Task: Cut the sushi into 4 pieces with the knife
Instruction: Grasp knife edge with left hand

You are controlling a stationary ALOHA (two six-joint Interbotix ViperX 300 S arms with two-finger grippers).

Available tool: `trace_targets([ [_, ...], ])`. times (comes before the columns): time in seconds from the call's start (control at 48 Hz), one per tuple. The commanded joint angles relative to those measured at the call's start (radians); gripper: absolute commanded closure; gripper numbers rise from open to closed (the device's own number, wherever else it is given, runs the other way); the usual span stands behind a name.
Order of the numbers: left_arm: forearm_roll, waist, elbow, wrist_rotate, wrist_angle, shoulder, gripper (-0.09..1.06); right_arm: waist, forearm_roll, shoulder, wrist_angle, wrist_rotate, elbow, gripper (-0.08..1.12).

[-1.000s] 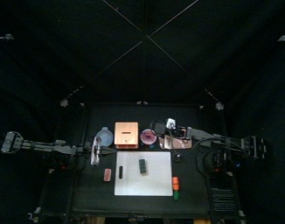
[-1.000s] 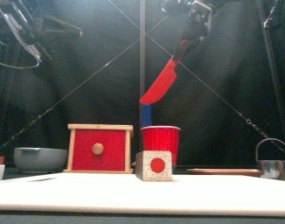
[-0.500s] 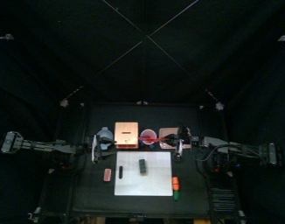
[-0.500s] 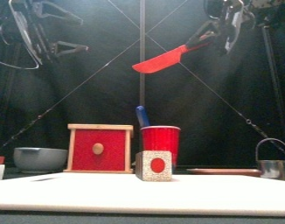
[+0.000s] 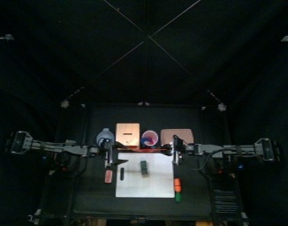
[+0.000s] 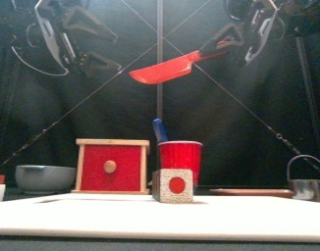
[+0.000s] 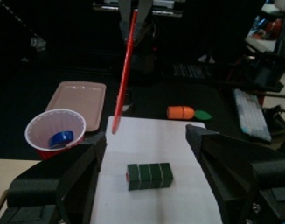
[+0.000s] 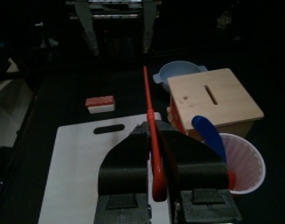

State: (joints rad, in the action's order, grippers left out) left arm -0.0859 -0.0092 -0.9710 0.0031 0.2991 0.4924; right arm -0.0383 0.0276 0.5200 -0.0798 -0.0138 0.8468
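Count by kind:
white cutting board point(image 5: 153, 184) ×1
sushi roll point(image 7: 149, 175) ×1
knives ×2 — red knife point(image 6: 170, 69), blue knife point(image 6: 159, 129)
red cup point(image 6: 180, 155) ×1
wooden box point(image 6: 112, 167) ×1
blue-grey bowl point(image 6: 45, 177) ×1
pink tray point(image 7: 84, 98) ×1
metal pail point(image 6: 304, 181) ×1
small toy foods ×2 — orange-and-green toy point(image 7: 180, 112), red-and-white toy point(image 8: 100, 104)

Open board point(image 7: 156, 142) around sushi roll point(image 7: 149, 175)

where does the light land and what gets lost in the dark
Top view: the white cutting board is the brightest patch, and all around it sinks into black. Front view: a pale glow lights the curtain behind the red knife. Left wrist view: the sushi roll reads dark against the lit board.
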Motion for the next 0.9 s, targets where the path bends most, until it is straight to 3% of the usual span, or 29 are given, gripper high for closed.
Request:
trace_targets([
  [0.021,0.009,0.005,0.040,0.002,0.003,-0.017,-0.05,0.003,-0.003,-0.003,-0.020,-0.002,-0.031,0.95],
  [0.271,0.021,0.014,0.055,0.002,0.003,-0.067,-0.02,0.003,-0.006,-0.018,-0.052,0.000,-0.035,0.95],
  [0.521,0.034,0.037,0.075,0.005,0.008,-0.129,0.09,0.003,-0.006,-0.026,-0.064,0.000,-0.038,0.95],
  [0.75,0.058,0.048,0.075,0.003,0.075,-0.152,0.18,0.003,-0.005,-0.026,-0.066,-0.003,-0.037,0.95],
  [0.896,0.060,0.051,0.071,0.003,0.078,-0.155,0.20,0.003,-0.008,-0.025,-0.066,0.000,-0.038,0.95],
])
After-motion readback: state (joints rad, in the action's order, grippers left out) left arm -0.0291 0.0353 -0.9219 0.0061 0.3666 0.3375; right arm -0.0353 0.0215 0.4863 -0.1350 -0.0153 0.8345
